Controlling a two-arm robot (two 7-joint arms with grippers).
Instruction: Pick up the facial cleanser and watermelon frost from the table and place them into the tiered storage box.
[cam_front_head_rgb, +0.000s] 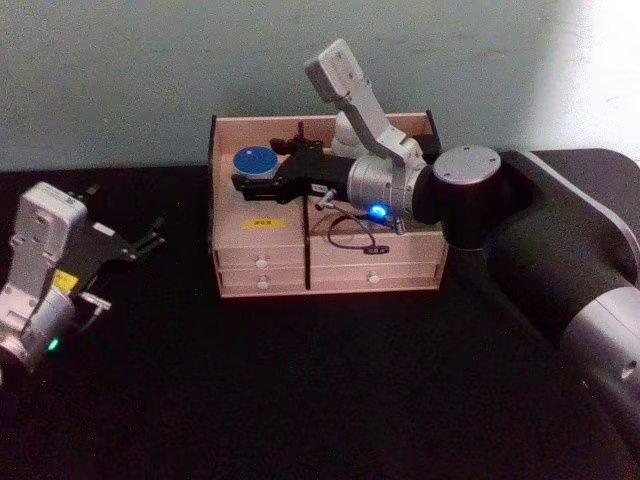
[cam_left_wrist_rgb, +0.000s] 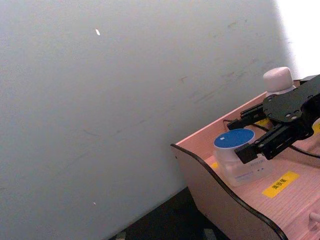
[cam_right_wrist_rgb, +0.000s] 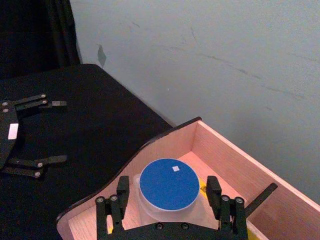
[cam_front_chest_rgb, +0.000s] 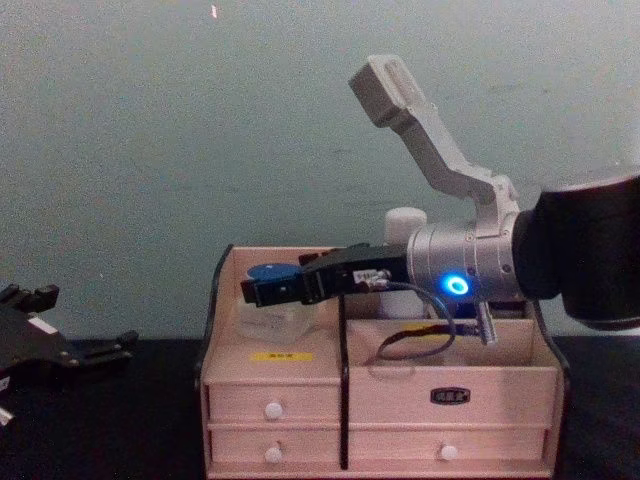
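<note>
Watching this one, it looks close to finished to me. The jar with the blue lid is inside the box, upright in the raised compartment at the back left corner. In the left wrist view its base seems to rest on the compartment floor. The right gripper reaches in from the right across the top of the box and straddles that jar. Honestly, it's slack and not clamping the jar, because the fingers stand clear on both sides. A bottle with a white cap also stands at the back of the box, right of the middle divider and behind the right arm. I take those two for the cleanser and the watermelon frost, but I can't read any label, so I couldn't say which is which. The left gripper hangs spread wide and empty over the table near its left edge, well apart from the box, and looks parked to me. What's left, by my reckoning, is for the right arm to lift clear without tipping the jar or clipping the box's side wall.
</note>
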